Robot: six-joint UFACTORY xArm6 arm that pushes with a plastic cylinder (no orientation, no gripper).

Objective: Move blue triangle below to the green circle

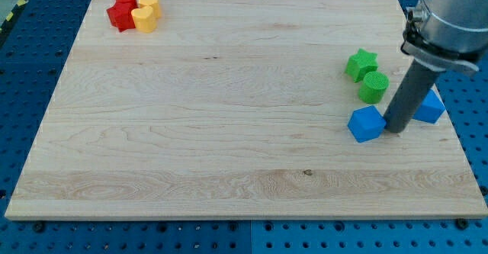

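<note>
The green circle (374,87) stands at the view's right, just below a green star (361,64). A blue block (366,123), cube-like in outline, sits below the green circle, a little to its left. A second blue block (431,107), which looks like the triangle, lies to the right of the circle and is partly hidden behind my rod. My tip (394,130) rests on the board between the two blue blocks, against the right side of the cube-like one.
Red blocks (122,10) and yellow blocks (146,14) cluster at the view's top left corner. The board's right edge (450,124) runs close to the right blue block. The arm's grey body (446,17) hangs over the top right.
</note>
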